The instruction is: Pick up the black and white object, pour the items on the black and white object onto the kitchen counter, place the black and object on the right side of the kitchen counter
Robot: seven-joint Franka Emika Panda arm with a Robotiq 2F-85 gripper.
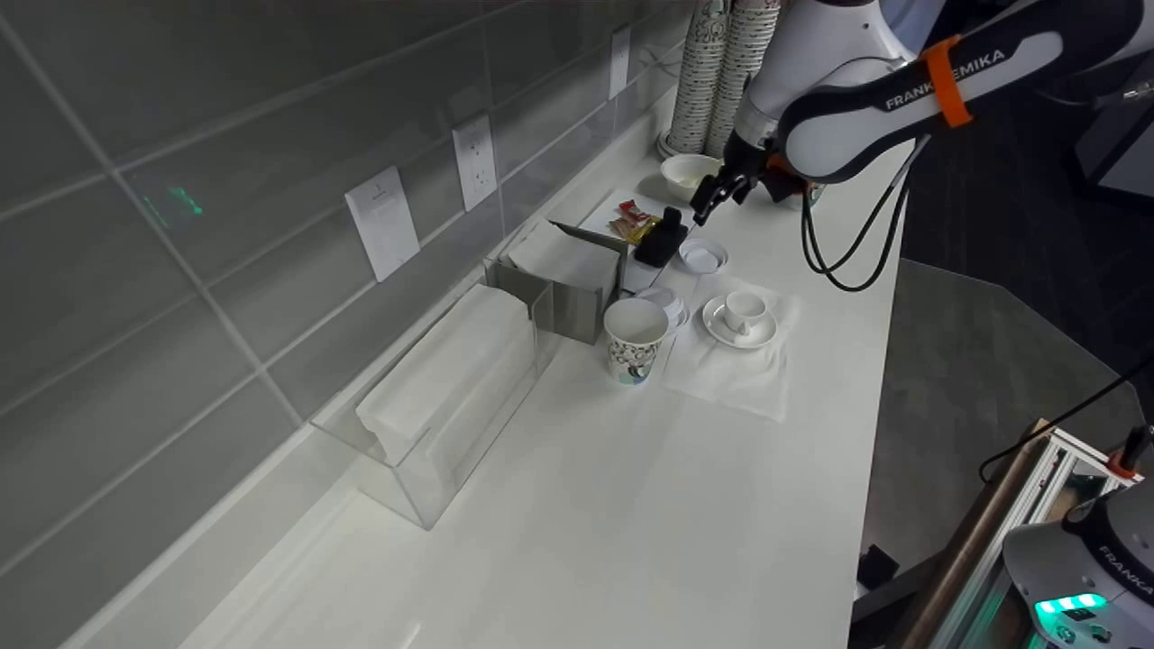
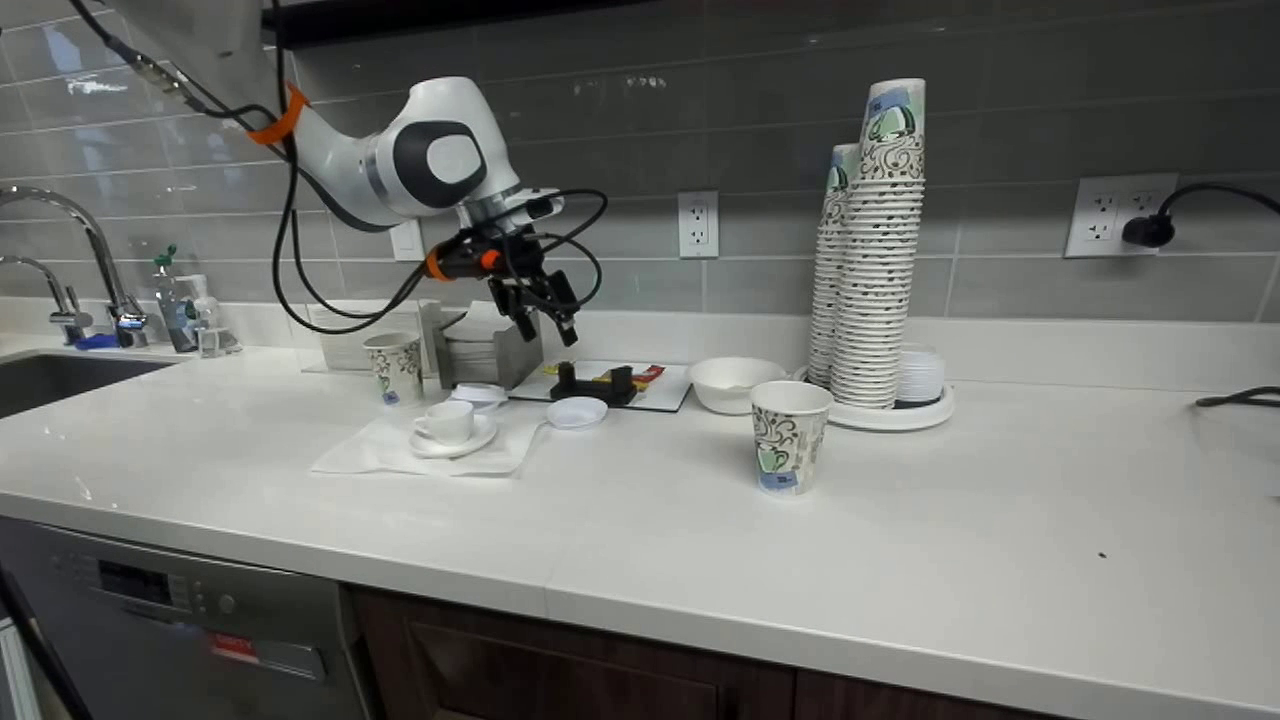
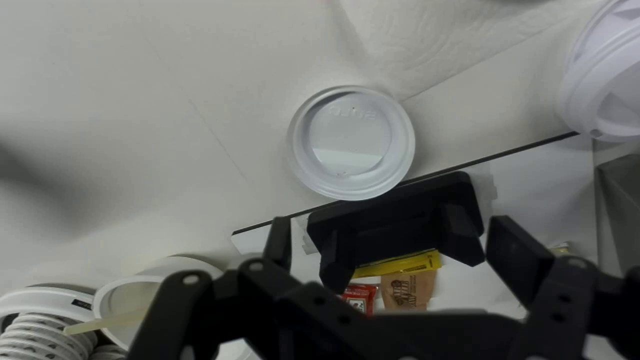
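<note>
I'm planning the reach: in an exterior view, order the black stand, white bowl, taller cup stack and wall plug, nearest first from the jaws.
1. Black stand: below the jaws.
2. White bowl: picture-right of the stand.
3. Taller cup stack: right of the bowl.
4. Wall plug: far right.

In an exterior view the arm [image 1: 902, 101] carries FRANK and EMIKA (an orange band [image 1: 947, 81] sits between), and the housing [image 1: 1086, 572] lower right reads FRANKA. The lid [image 3: 350, 142] in the wrist view appears embossed SOLO. In an exterior view the red sign [image 2: 233, 646] on the dishwasher [image 2: 130, 650] looks like DIRTY, though blurred.
</note>
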